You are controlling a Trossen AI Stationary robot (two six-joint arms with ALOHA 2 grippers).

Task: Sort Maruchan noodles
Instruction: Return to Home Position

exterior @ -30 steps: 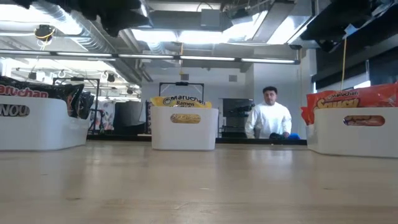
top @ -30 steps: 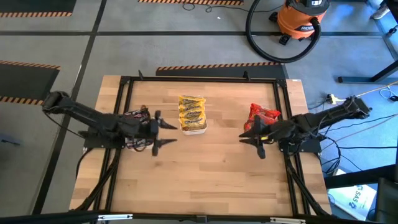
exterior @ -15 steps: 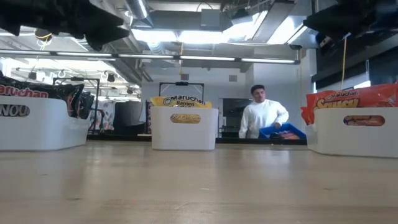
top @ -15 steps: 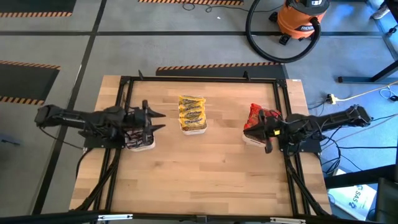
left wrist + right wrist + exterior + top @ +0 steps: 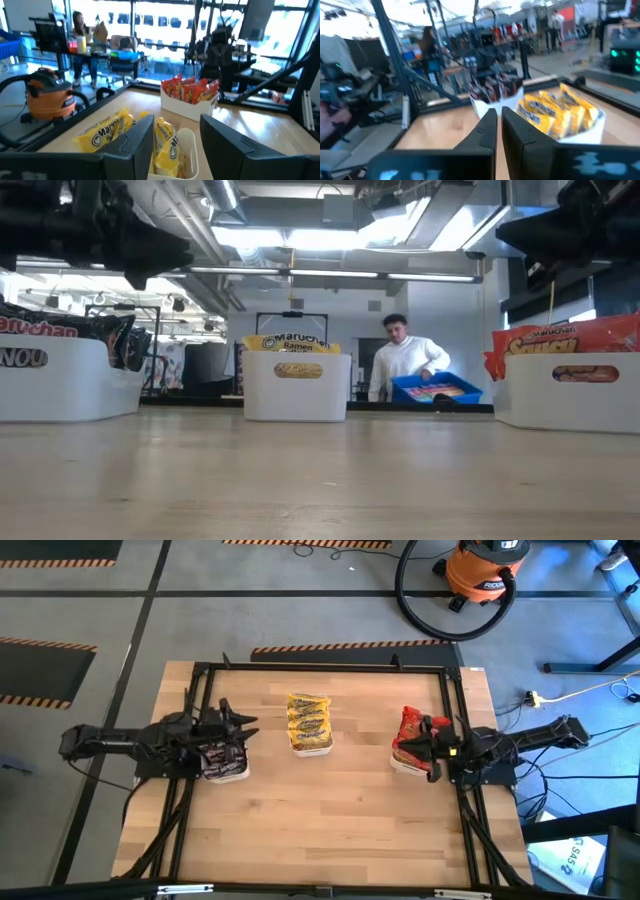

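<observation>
Both arms have drawn back toward their own sides of the table over the last second, while none of the Maruchan noodles have shifted. All the packets I can see sit in three white bins in a row: yellow packets in the centre bin, red-orange packets in the right bin, and dark packets in the left bin. From the low view I read "Maruchan Ramen" on the top yellow pack and "Maruchan" on the dark and red-orange ones. The left bin's handle slot shows letters like "NOU", cut off at the picture's edge. The left gripper hung over bare wood between the left and centre bins a second ago. It now sits over the left bin with its fingers partly open and nothing between them, and its wrist camera looks through that gap at the yellow packs. The right gripper has retreated from the wood inward of the right bin to above that bin. Its fingers were slightly open a second ago and are now drawn to a thin slit, holding nothing. Behind the table a person has walked leftward and now carries a blue crate.
</observation>
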